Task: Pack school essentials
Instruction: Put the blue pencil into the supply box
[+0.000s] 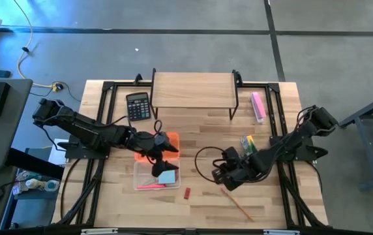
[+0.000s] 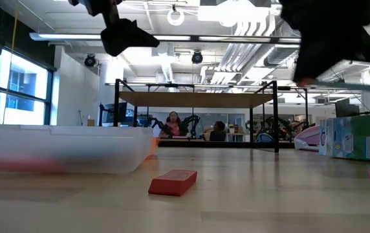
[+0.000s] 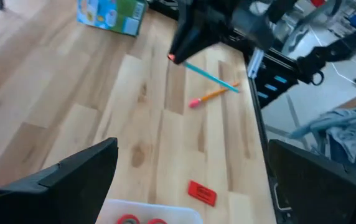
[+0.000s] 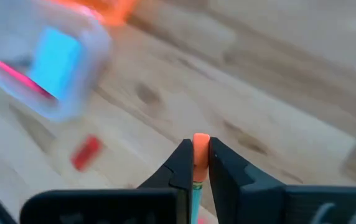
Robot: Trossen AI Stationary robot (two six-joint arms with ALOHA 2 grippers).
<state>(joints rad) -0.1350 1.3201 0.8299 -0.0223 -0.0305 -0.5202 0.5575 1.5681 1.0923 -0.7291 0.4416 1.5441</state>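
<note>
My right gripper (image 1: pixel 227 177) hangs over the table's right half, shut on a thin teal pencil (image 3: pixel 210 74). My left gripper (image 1: pixel 162 155) is open and empty above a clear container (image 1: pixel 141 171). Inside the container lie a light-blue notepad (image 1: pixel 167 176) and a pink pencil (image 1: pixel 149 186). A small red piece (image 1: pixel 187 193) lies flat on the table beside the container. An orange pencil (image 1: pixel 237 203) lies flat near the front edge. The yellow-green crayon box (image 1: pixel 248 143) stands behind my right gripper. My right gripper pinches the teal pencil at its orange eraser end (image 4: pixel 201 144) between the two fingertips. The pencil runs back along the fingers. In the left wrist view its shaft sticks out lifted clear of the table, roughly level.
An orange lid (image 1: pixel 171 140) sits at the container's far end. A black calculator (image 1: pixel 137 106), a wooden riser shelf (image 1: pixel 193 90) and a flat pink bar (image 1: pixel 258 106) occupy the far side. Bare wood lies between the container and my right gripper. People sit in the room beyond.
</note>
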